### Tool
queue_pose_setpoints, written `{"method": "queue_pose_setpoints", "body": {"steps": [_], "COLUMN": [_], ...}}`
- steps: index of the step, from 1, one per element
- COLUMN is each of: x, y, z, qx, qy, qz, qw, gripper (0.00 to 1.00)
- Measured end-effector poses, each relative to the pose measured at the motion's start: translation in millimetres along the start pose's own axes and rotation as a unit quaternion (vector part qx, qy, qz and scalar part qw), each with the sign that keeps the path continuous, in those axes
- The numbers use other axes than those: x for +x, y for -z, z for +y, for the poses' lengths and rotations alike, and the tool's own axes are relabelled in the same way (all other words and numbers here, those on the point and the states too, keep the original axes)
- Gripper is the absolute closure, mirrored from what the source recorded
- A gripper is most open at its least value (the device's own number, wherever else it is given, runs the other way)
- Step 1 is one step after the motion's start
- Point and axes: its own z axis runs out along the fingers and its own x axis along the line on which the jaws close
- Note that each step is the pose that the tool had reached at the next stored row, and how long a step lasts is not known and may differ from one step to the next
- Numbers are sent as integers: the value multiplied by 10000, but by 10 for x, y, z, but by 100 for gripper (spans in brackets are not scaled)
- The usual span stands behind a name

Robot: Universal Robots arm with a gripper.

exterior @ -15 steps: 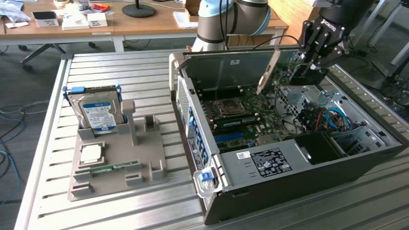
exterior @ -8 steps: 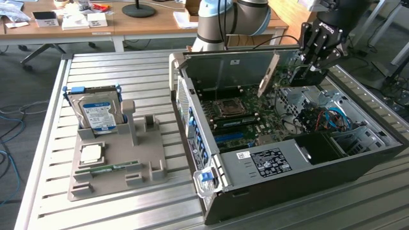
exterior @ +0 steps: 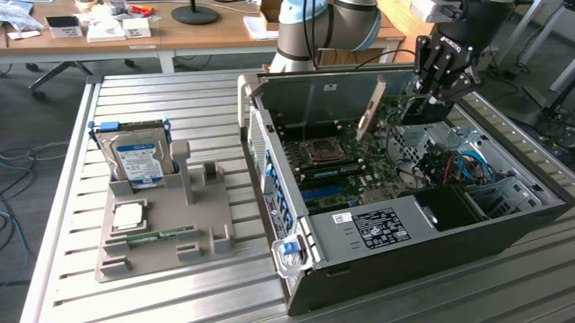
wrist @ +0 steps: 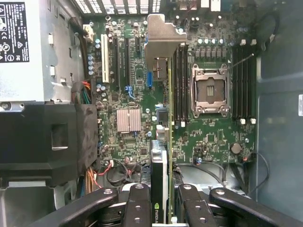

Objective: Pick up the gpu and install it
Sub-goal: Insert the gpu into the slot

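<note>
Wrist view first: what do we have between the fingers (wrist: pixel 139 204)?

We have the gpu (wrist: pixel 159 184), seen edge-on. The gripper (wrist: pixel 161 210) is partly closed around it, one finger on the black cooler face and the other at the green board side, so we read it as a hold on the card.

Where does the card run from there?

Straight out beyond the fingertips, ending in its silver bracket (wrist: pixel 163 40) at the far end. Beneath it lies the motherboard (wrist: pixel 137 99). On the cooler-face side of the fingers we see the expansion slots (wrist: pixel 116 61), a small finned heat sink (wrist: pixel 129 119) and the power supply (wrist: pixel 28 52). On the board side sits the processor socket (wrist: pixel 209 92), with memory slots on both flanks.

Is the card seated?

We cannot tell whether its lower edge touches a slot. In the exterior view the gripper (exterior: pixel 431 101) reaches down into the open computer case (exterior: pixel 431 262). The gpu (exterior: pixel 370 111) sticks out from the fingers toward the exterior view's left, bracket tilted, above the board.

And outside the case?

Well apart from the fingers, on the exterior view's left, a grey holder (exterior: pixel 148 256) lies on the slatted table (exterior: pixel 72 282). It carries a hard drive (exterior: pixel 137 161) standing upright, a processor chip (exterior: pixel 128 215) lying flat and a green memory stick (exterior: pixel 153 235).
</note>
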Motion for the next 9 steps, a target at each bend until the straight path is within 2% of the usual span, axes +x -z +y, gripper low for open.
{"method": "queue_pose_setpoints", "body": {"steps": [9], "x": [2], "y": [-27], "z": [14], "qx": [0], "qy": [14], "qz": [-1], "qw": [10000], "gripper": [73]}}
